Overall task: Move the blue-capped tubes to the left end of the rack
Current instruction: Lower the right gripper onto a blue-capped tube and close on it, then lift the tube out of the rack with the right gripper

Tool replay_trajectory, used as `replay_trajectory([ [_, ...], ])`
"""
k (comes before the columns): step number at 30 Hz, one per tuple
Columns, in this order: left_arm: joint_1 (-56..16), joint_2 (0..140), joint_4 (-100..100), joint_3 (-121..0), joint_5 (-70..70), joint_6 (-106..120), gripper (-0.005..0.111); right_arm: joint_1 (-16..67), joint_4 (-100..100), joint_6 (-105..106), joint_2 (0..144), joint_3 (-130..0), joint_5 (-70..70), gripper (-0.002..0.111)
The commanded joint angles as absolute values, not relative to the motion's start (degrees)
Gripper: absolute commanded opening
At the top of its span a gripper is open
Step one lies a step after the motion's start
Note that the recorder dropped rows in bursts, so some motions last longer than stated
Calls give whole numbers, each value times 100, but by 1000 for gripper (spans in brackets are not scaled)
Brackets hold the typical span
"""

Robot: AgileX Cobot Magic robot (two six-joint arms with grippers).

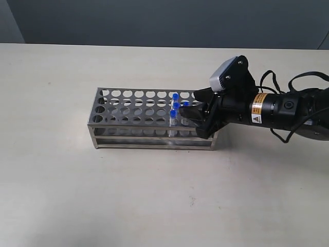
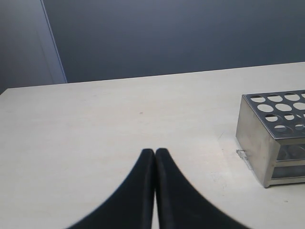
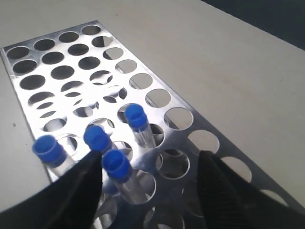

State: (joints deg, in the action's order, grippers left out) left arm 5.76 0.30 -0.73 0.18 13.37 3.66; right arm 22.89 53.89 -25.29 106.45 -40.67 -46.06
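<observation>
Four blue-capped tubes (image 3: 116, 164) stand in one rack (image 1: 154, 140). Right fingers (image 3: 78, 191) apart, straddling one; left fingers (image 2: 138, 191) pressed together. The gripper half-hides one cap from outside.

I can see four blue-capped tubes (image 3: 136, 117), one rack (image 1: 128, 99) with four rows of holes, and one table (image 1: 51, 195).

Pale beige table (image 1: 154, 206), shiny metal rack (image 1: 139, 116) directly on it
</observation>
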Motion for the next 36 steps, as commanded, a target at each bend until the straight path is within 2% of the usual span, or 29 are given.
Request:
replay_trajectory([
  [1, 563, 0, -141, 0, 1324, 363, 1, 2367, 5347, -2520, 10660, -4078, -4612, 57],
  [14, 563, 0, -130, 0, 1324, 363, 1, 2576, 5219, -2546, 10950, -4078, -4585, 56],
  [16, 563, 0, -130, 0, 1324, 363, 1, 2576, 5219, -2546, 10950, -4078, -4560, 48],
  [19, 563, 0, -130, 0, 1324, 363, 1, 2576, 5245, -2546, 10950, -4078, -4560, 22],
  [20, 563, 0, -130, 0, 1324, 363, 1, 2576, 5245, -2556, 10950, -4078, -4560, 17],
  [24, 563, 0, -130, 0, 1324, 363, 1, 2576, 5267, -2671, 10950, -4078, -4533, 2],
  [36, 563, 0, -130, 0, 1324, 363, 1, 2576, 5418, -2873, 10251, -4078, -3823, 0],
])
